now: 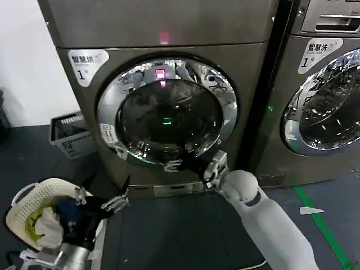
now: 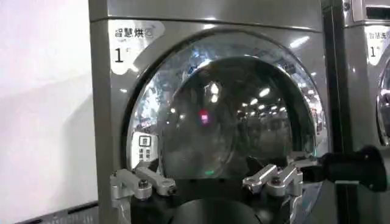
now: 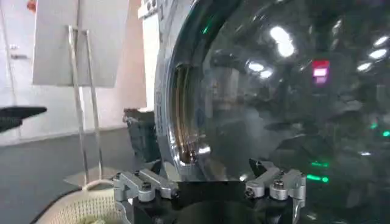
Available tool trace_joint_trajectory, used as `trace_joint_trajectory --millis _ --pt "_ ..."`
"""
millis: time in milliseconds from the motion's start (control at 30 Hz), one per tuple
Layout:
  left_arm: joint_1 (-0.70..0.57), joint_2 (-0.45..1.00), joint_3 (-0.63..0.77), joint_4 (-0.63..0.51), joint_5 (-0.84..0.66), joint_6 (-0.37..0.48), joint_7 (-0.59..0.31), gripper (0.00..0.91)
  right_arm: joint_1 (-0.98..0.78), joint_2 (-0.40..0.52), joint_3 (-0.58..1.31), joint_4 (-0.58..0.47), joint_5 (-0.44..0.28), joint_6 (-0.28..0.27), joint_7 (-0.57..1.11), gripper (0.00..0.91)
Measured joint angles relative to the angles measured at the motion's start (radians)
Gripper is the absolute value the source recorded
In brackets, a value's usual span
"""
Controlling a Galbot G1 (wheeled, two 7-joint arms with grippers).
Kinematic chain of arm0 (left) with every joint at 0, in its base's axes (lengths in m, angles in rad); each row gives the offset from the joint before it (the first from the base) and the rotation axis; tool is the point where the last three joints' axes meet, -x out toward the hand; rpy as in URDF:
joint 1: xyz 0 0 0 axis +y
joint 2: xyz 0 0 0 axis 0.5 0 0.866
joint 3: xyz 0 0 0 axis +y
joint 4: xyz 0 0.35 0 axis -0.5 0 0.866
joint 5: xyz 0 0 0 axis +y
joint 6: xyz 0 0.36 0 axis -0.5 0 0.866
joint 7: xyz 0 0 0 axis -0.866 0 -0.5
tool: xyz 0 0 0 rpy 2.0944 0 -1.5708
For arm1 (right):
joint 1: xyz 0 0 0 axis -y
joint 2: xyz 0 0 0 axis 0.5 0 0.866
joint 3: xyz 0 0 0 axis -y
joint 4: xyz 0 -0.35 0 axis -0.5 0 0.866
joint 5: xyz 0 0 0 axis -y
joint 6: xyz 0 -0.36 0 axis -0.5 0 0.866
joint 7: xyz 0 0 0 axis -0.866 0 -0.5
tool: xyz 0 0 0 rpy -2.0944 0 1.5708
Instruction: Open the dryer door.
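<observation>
Okay, so: caught the dryer door (image 1: 169, 112) dead centre in the head view, wide chrome rim around dark glass, and it looked shut flat against the grey front of the dryer (image 1: 247, 67). Spotted the right gripper (image 1: 183, 163) down at the lower edge of that rim, a bit right of the bottom, on the end of the white right arm (image 1: 264, 219) stretching up from the lower right. Saw its fingers (image 3: 146, 185) spread apart and pinching nothing, right up by the glass and rim in the right wrist view; couldn't tell whether actually touching the door or just beside it. Found the left gripper (image 1: 115, 203) low on the left, well apart from the door, hanging above a white laundry basket (image 1: 25, 197) with clothes in it. Noticed spread fingers (image 2: 143, 182) there too, gripping nothing, pointed towards the door from farther back. Also picked out a grey slatted basket (image 1: 70, 135) on the floor by the wall left of the dryer, a sticker with a 1 (image 1: 87, 59) on the upper left of the front, a pink light (image 1: 160, 73) at the top of the glass, the neighbouring machine's chrome door (image 1: 326, 107) off to the right, and a green tape line (image 1: 320, 225) on the dark floor.
</observation>
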Motion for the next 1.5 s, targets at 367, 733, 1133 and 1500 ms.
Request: trace_joint_trajectory --millis 367,733,1133,1500 --pt "0.002 0.0 0.005 -0.007 -0.002 0.001 -0.001 0.907 0.065 0.066 -0.062 -0.054 -0.039 -0.014 0.003 0.907" --pt "0.008 -0.002 0.005 -0.014 -0.004 0.004 -0.001 0.907 0.119 0.109 -0.103 -0.093 -0.048 -0.002 0.005 0.907" --pt "0.018 -0.009 0.024 -0.017 0.019 0.0 -0.001 0.907 0.2 0.157 -0.158 -0.152 -0.046 0.008 0.01 0.907" --pt "0.017 -0.012 0.024 -0.009 0.024 -0.001 -0.003 0.907 0.278 0.214 -0.222 -0.257 -0.049 0.014 0.027 0.907"
